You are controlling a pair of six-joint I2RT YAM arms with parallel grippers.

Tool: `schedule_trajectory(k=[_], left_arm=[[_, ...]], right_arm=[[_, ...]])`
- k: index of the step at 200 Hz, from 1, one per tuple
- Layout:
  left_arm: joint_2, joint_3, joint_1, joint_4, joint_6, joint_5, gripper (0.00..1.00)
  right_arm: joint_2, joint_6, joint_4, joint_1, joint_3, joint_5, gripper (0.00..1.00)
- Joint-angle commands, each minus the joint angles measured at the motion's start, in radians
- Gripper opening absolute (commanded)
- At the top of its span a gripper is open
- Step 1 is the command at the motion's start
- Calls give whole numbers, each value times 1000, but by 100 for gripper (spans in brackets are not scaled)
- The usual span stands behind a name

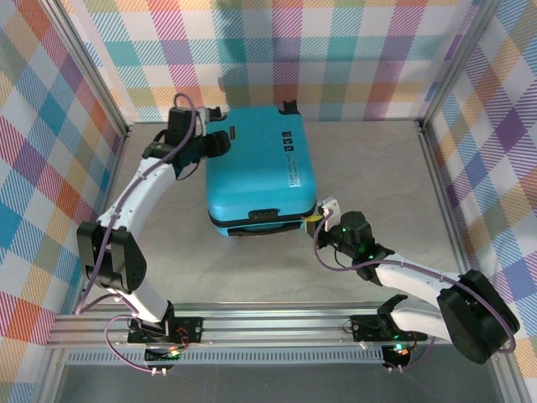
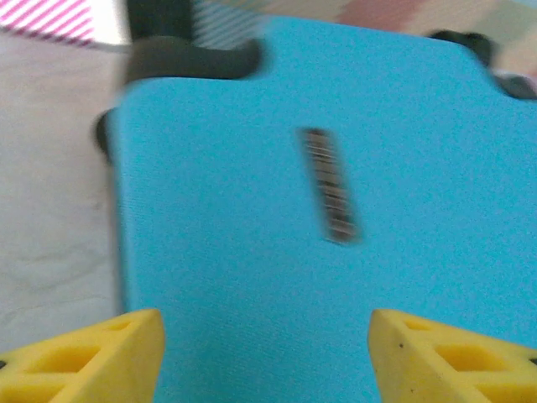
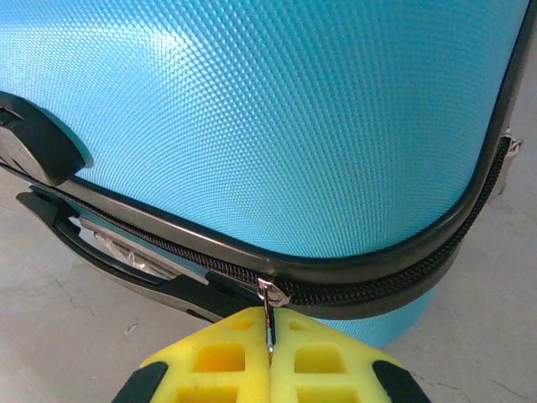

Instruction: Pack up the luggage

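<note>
The luggage is a turquoise hard-shell suitcase lying flat and closed in the middle of the table, its handle toward the near edge. My left gripper hovers at its far left edge. In the left wrist view the yellow fingers stand wide apart, open, over the blue shell and its small dark label. My right gripper is at the near right corner. It is shut on the metal zipper pull of the black zipper seam.
A black carry handle juts from the luggage's near side, left of the zipper pull. Black wheels show at the far end. Checked walls and metal posts enclose the grey table.
</note>
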Motion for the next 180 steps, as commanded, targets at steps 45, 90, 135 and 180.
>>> schedule_trajectory(k=[45, 90, 135, 180], left_arm=[[50, 179, -259, -95, 107, -77, 67], [245, 443, -436, -283, 226, -277, 68], [430, 675, -552, -381, 270, -361, 69], [604, 923, -631, -536, 299, -567, 73]], right_arm=[[20, 8, 73, 19, 43, 14, 0], [5, 8, 64, 28, 35, 25, 0], [-13, 7, 56, 31, 25, 31, 0], [-29, 7, 54, 31, 15, 33, 0]])
